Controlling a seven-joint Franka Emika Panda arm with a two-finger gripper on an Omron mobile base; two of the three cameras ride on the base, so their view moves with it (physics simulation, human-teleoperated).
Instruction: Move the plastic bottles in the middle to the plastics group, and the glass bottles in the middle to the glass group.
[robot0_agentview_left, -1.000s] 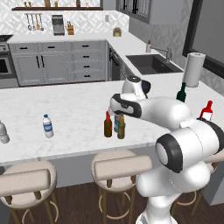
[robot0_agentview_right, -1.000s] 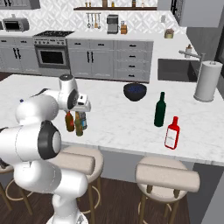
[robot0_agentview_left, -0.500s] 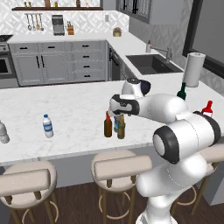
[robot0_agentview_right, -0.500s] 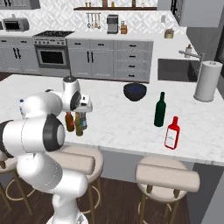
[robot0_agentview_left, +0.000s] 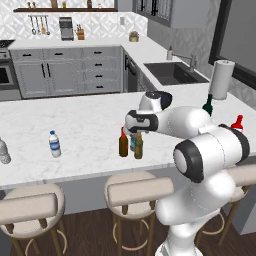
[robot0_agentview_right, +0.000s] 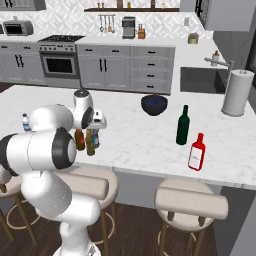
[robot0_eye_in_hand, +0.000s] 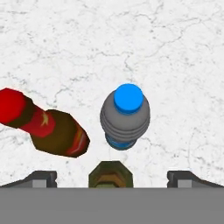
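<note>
Three small bottles stand close together mid-counter: a dark brown glass bottle with a red top (robot0_agentview_left: 123, 143) (robot0_agentview_right: 79, 140) (robot0_eye_in_hand: 50, 128), an olive-amber glass bottle (robot0_agentview_left: 138, 147) (robot0_agentview_right: 90, 145) (robot0_eye_in_hand: 110, 175), and a bluish plastic bottle (robot0_agentview_left: 132, 144) (robot0_agentview_right: 95, 138) (robot0_eye_in_hand: 125, 116) with a blue cap. My gripper (robot0_agentview_left: 133, 131) (robot0_agentview_right: 95, 128) (robot0_eye_in_hand: 113, 179) hangs open just above them, holding nothing; the olive bottle's top lies between its fingertips (robot0_eye_in_hand: 42, 178). The plastics group, a water bottle (robot0_agentview_left: 54, 144) (robot0_agentview_right: 25, 120) and a greyish bottle (robot0_agentview_left: 4, 151), stands at the left. The glass group, a green bottle (robot0_agentview_right: 183, 125) and a red bottle (robot0_agentview_right: 196, 152), stands at the right.
A dark bowl (robot0_agentview_right: 154, 104) sits behind the middle of the counter. A paper towel roll (robot0_agentview_right: 235, 93) (robot0_agentview_left: 220, 80) stands near the sink (robot0_agentview_left: 172, 73). Stools (robot0_agentview_left: 145, 190) line the counter's front edge. Bare marble lies between the groups.
The arm's elbow has shifted a little while the hand settled over the middle bottles. The jaws stay open and no bottle has moved.
</note>
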